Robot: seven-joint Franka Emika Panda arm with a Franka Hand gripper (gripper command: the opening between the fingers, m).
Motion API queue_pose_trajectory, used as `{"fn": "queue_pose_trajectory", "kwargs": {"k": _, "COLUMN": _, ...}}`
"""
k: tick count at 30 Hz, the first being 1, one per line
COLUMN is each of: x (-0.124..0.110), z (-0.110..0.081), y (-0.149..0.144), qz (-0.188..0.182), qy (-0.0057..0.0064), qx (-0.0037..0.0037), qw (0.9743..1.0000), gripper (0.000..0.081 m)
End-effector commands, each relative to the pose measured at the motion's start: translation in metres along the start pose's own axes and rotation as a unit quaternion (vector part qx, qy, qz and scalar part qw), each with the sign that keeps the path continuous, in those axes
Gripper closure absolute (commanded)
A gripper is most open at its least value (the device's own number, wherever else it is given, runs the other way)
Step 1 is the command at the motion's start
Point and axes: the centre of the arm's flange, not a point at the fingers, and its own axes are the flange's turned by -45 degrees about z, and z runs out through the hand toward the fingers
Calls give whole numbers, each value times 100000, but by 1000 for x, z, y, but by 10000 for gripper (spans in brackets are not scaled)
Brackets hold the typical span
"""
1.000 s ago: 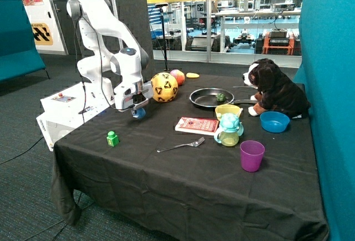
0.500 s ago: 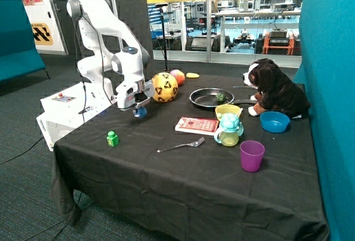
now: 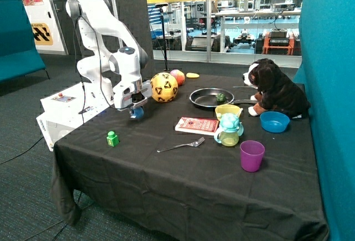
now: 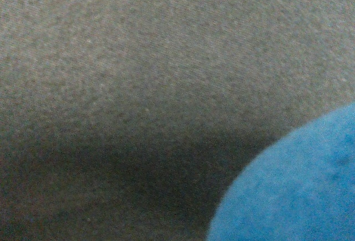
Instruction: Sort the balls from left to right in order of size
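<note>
Item: small blue round ball (image 3: 136, 113), just under the open claw (image 3: 135, 109), at the black-clothed counter (image 3: 166, 180) near its robot-side edge. Risk: loose on cloth, it could roll.

outside view from the table's (image 3: 183, 180) front corner, wrist view pressed close above cloth, both sharing the blue ball (image 3: 136, 113)

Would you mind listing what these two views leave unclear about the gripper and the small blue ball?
- Gripper, outside view: the arm's wrist hides its jaws, so their place around the blue ball is unclear.
- Blue ball, wrist view: cut off by the picture edge; jaws not in view.
- Ball against black tablecloth: contact too small to judge.
</note>
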Motion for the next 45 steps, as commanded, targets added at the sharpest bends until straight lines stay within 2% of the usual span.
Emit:
{"fn": "queue_pose_trajectory", "kwargs": {"k": 1, "x": -6, "z": 0, "y": 7, "qz": 458, "qy": -82, "qx": -242, "qw": 99999, "gripper": 0}}
{"fn": "queue_pose_trajectory", "kwargs": {"k": 8, "x": -6, "z": 0, "y": 5, "qz": -850, "qy": -86, "qx": -241, "qw": 99996, "gripper": 0}}
{"fn": "queue_pose_trajectory", "kwargs": {"k": 19, "x": 1, "z": -3, "y": -3, "qz": -782, "qy": -85, "qx": -241, "qw": 99997, "gripper": 0}}
{"fn": "queue_pose_trajectory", "kwargs": {"k": 20, "x": 1, "z": -3, "y": -3, "qz": -1708, "qy": -88, "qx": -241, "qw": 99985, "gripper": 0}}
{"fn": "queue_pose_trajectory", "kwargs": {"k": 36, "x": 2, "z": 0, "y": -7, "qz": -1704, "qy": -88, "qx": -241, "qw": 99985, "gripper": 0}}
{"fn": "queue_pose_trajectory", "kwargs": {"k": 45, "x": 6, "z": -17, "y": -17, "qz": -3584, "qy": -92, "qx": -239, "qw": 99935, "gripper": 0}}
